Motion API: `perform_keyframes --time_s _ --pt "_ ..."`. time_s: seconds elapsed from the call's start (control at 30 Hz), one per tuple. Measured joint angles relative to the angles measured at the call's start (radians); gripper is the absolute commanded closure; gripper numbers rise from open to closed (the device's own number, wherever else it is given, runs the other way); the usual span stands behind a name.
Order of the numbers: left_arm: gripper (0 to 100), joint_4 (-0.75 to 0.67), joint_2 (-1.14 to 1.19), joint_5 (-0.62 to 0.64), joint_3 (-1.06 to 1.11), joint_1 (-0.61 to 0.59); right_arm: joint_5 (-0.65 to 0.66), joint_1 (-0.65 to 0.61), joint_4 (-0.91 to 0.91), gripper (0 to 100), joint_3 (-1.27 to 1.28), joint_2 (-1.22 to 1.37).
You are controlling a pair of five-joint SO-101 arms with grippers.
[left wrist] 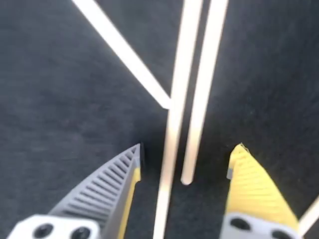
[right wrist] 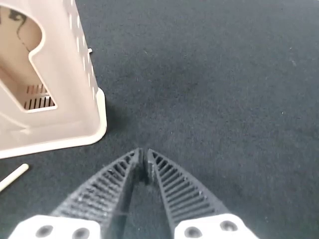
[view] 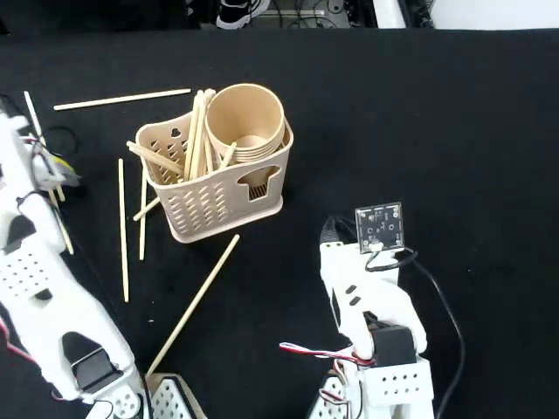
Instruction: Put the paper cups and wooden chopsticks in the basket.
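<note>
Left gripper (left wrist: 187, 152) is spread wide, low over the black table (view: 454, 131), with two loose chopsticks (left wrist: 201, 99) lying between its fingers, not clamped. Right gripper (right wrist: 144, 154) is closed on nothing, just beside the basket (view: 218, 205). Paper cups (view: 246, 118) sit stacked in the basket beside upright sticks (view: 194, 131); scattered chopsticks (view: 193, 305) lie on the table near it.
</note>
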Motion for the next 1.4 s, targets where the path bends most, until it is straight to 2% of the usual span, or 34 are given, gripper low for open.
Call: perform_keyframes --time_s 0.17,0.37,0.67,0.77,0.87,1.03,1.27,1.4 --pt "98 -0.003 0.072 0.026 -0.012 0.023 0.0 0.0 0.0 98.3 0.0 0.0" --pt "97 0.028 0.092 0.063 -0.021 0.031 0.0 0.0 0.0 98.3 0.0 0.0" --pt "97 0.344 -0.011 0.06 -0.092 0.101 0.0 0.0 0.0 98.3 0.0 0.0" --pt "97 0.43 -0.114 0.031 -0.092 0.147 0.0 0.0 0.0 98.3 0.0 0.0" --pt "97 0.454 -0.23 0.026 -0.083 0.161 0.0 0.0 0.0 98.3 0.0 0.0" --pt "96 0.411 -0.35 0.026 -0.003 0.127 0.0 0.0 0.0 98.3 0.0 0.0" --pt "71 0.209 -0.282 0.026 0.138 0.037 0.0 0.0 0.0 98.3 0.0 0.0" --pt "73 0.129 -0.212 0.026 0.137 0.018 0.0 0.0 0.0 98.3 0.0 0.0"
